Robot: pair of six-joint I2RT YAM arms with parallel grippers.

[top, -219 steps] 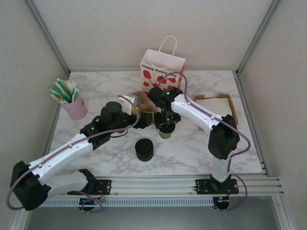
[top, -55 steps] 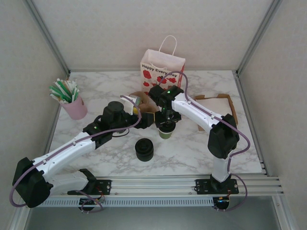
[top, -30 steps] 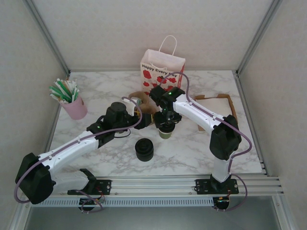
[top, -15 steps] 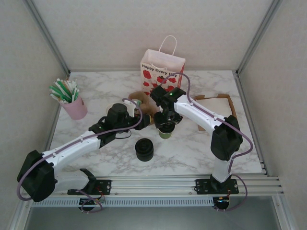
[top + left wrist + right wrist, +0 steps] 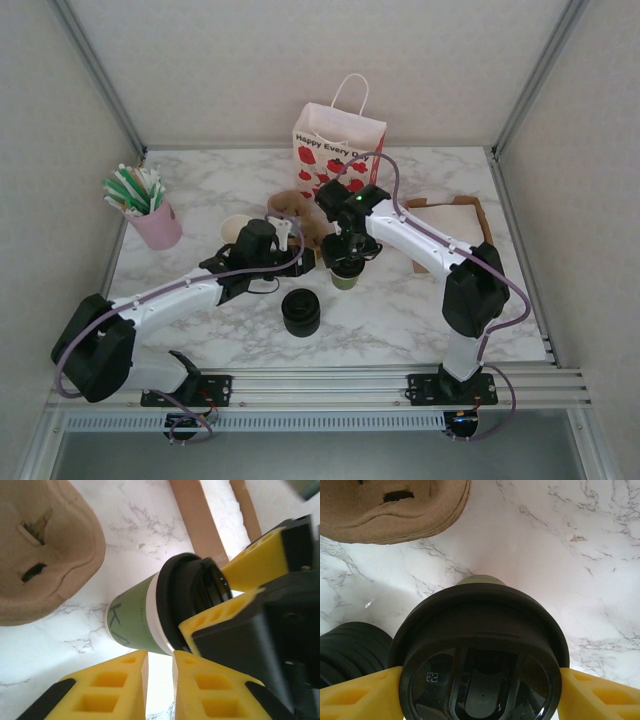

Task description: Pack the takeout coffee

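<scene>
Green takeout coffee (image 5: 131, 622) stands on the table (image 5: 400, 300), lid (image 5: 480, 650) grasped by right fingers (image 5: 350, 700); left fingers (image 5: 105, 690) nearly clenched, empty, beside it.

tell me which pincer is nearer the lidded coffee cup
Right. The right pincer grips the coffee cup by its black lid, a finger on each side. The left pincer sits beside the green body, holding nothing.

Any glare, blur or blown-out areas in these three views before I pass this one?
Top external: even light, soft shadows, no glare. Left wrist: the takeout coffee is crisp, its own fingers slightly soft, the marble table between them blown out white. Right wrist: glossy reflections on the black lid; marble sharp.
</scene>
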